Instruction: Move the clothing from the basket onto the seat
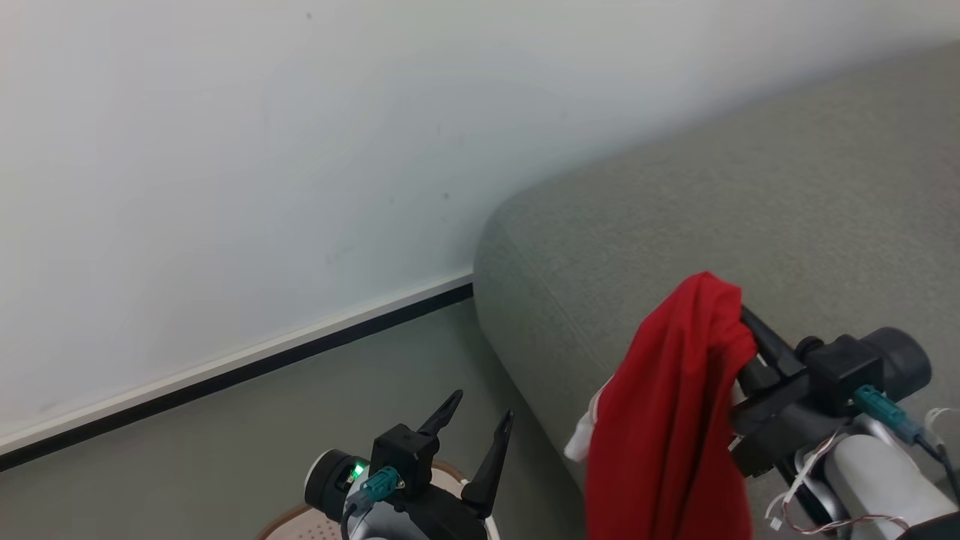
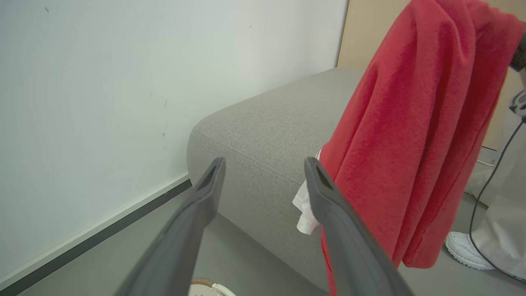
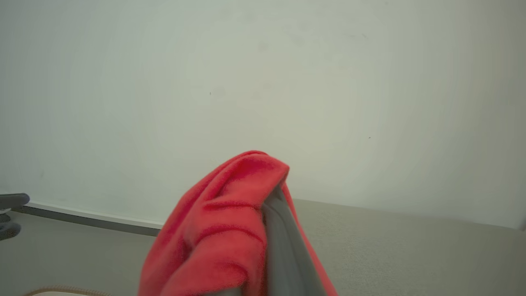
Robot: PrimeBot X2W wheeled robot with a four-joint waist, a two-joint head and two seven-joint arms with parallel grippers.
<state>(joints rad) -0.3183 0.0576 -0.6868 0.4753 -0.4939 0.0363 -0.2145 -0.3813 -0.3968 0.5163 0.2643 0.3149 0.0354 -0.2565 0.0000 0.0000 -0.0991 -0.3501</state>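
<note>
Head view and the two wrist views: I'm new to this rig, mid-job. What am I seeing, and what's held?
It's a two-armed robot. The head view looks down from its head: the left gripper stands open and empty near the basket; the right gripper is shut on the red clothing, which hangs by the grey seat, not laid down yet. Each wrist view looks along that arm's gripper: the left one faces the seat, the right one shows the clothing draped over it.
</note>
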